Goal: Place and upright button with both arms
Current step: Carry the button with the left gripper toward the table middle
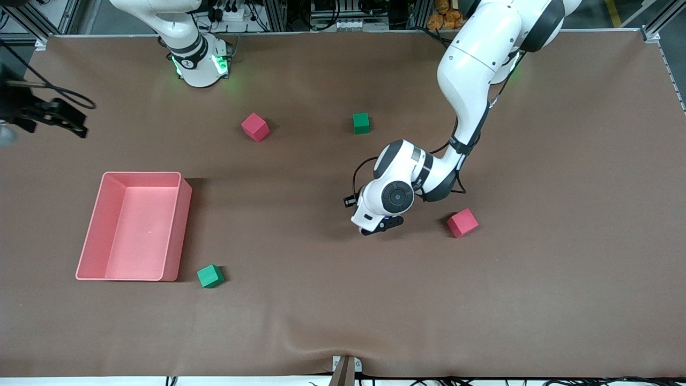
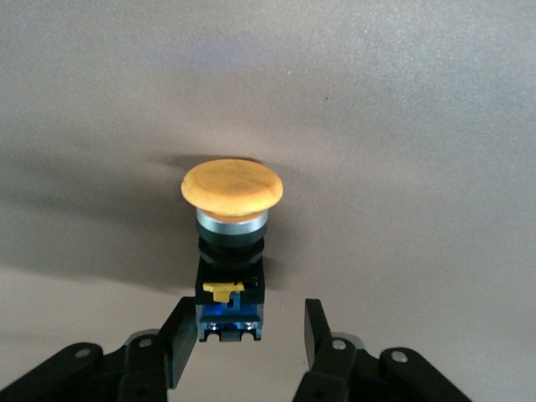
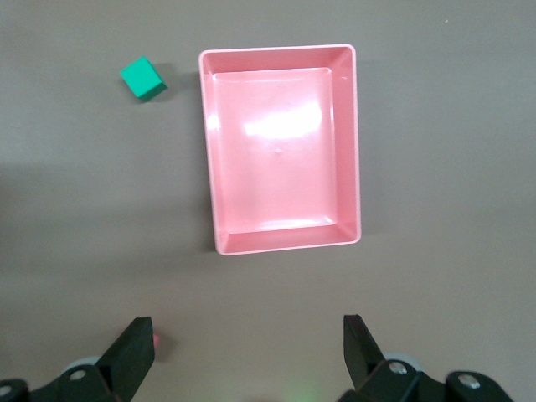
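The button [image 2: 232,186] has a round orange cap, a black body and a blue base. In the left wrist view its base sits between the fingers of my left gripper [image 2: 251,314], with the cap pointing away from the gripper. The gripper is open: one finger [image 2: 182,339] rests against the base and the other stands apart. In the front view my left gripper [image 1: 378,228] is low at the table's middle, and the hand hides the button. My right gripper [image 1: 69,120] is open and empty, held high at the right arm's end of the table; it also shows in the right wrist view [image 3: 247,335].
A pink tray [image 1: 134,179] lies toward the right arm's end, also in the right wrist view [image 3: 276,50]. A green cube [image 1: 210,276] lies beside it [image 3: 141,78]. A red cube [image 1: 462,222] lies close beside the left hand. Another red cube [image 1: 255,127] and green cube [image 1: 361,123] lie nearer the bases.
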You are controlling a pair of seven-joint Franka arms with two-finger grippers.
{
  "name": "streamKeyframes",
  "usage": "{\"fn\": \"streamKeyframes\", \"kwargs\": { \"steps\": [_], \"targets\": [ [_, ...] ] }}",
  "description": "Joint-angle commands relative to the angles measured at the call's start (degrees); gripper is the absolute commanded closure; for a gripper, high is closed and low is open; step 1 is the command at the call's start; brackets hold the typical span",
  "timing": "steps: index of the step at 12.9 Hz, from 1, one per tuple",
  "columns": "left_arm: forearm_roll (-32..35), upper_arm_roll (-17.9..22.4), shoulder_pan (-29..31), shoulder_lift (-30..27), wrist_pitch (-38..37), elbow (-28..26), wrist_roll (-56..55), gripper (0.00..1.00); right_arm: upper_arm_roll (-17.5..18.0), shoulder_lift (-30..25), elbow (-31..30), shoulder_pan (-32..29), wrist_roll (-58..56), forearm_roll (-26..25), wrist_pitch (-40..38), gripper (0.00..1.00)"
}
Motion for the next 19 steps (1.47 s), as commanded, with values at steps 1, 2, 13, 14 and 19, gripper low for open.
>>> {"fn": "streamKeyframes", "kwargs": {
  "steps": [1,2,13,14,19],
  "targets": [
    [-0.2,0.7,-0.7,0.4,-0.7,1.3,-1.1,0.4,0.0,-1.4,-1.3,-3.5,-4.8,1.2,0.0,0.0],
    [-0.2,0.7,-0.7,0.4,-0.7,1.3,-1.0,0.41,-1.1,-1.4,-1.2,-3.3,-4.5,2.5,0.0,0.0],
    [5.5,0.8,-0.6,0.8,-0.8,1.3,-0.4,0.54,-2.0,-1.0,2.1,-0.1,6.3,3.7,-3.3,0.0],
    [5.6,0.7,-0.6,0.8,-0.8,1.3,-0.4,0.57,-2.0,-0.8,2.7,-0.2,5.1,3.5,-3.4,0.0],
    [5.6,0.7,-0.6,0.7,-0.7,1.3,-0.5,1.0,-2.2,-0.6,3.0,-1.5,1.5,3.5,0.2,0.0]
  ]
}}
